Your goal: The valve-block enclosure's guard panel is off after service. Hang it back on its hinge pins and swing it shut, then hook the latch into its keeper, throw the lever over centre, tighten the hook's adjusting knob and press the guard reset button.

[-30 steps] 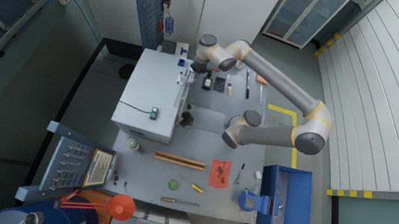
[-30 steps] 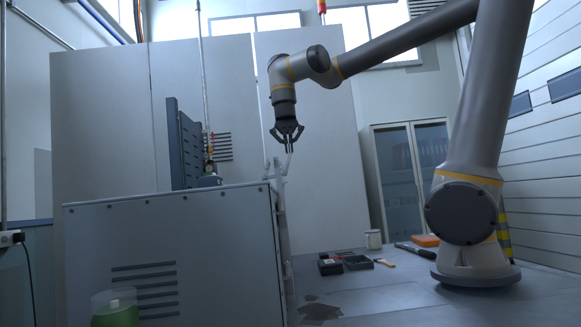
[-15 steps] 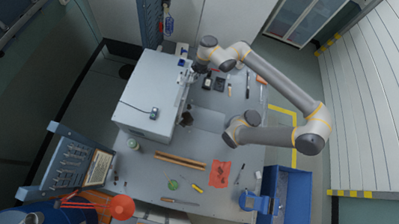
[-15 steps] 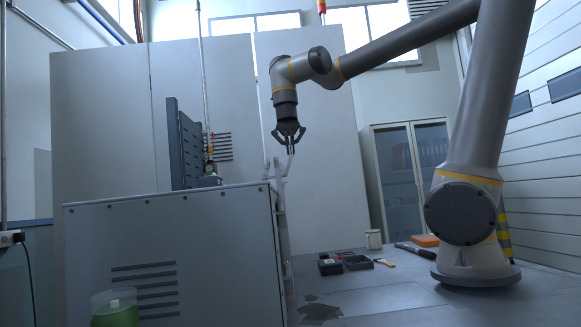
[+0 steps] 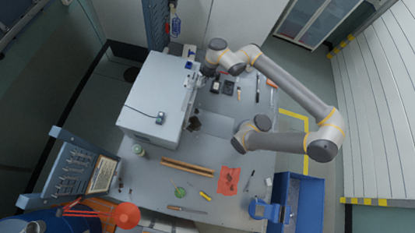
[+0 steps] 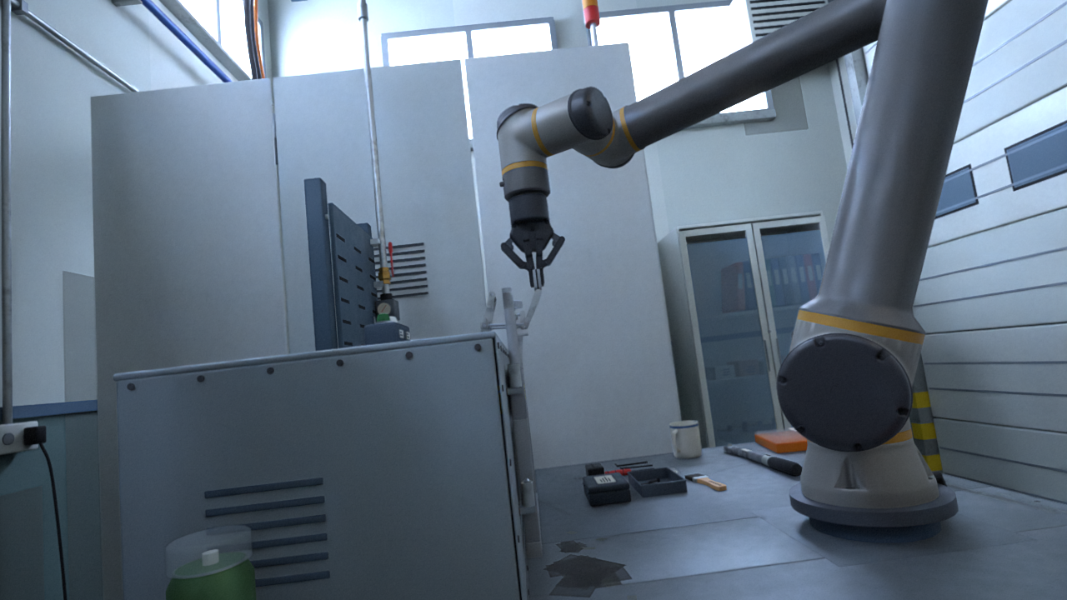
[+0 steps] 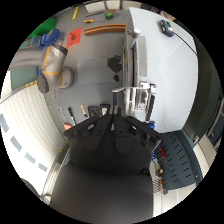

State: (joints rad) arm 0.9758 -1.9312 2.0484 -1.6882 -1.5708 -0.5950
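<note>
The guard panel (image 7: 130, 64) hangs closed against the right face of the grey valve-block enclosure (image 5: 157, 95). Its silver handle knob (image 7: 134, 34) sticks out near the far end. The latch (image 7: 139, 95) sits on the enclosure's top edge by the panel. Its pale lever (image 6: 531, 304) stands tilted up and outward, away from the enclosure. A black-handled part (image 7: 150, 105) of the latch lies over the enclosure's top. The guard reset button box (image 5: 160, 117) sits on the enclosure's top, with a cable. My gripper (image 6: 536, 282) hangs pointing down, at the lever's tip. It is closed and holds the tip.
The robot's base (image 5: 252, 131) stands on the grey table right of the enclosure. Small tool trays (image 6: 634, 481), a brush and a mug lie behind it. Dark scraps (image 6: 586, 571) lie at the panel's foot. Wooden strips (image 5: 187, 166), a red cloth and a blue vice lie farther off.
</note>
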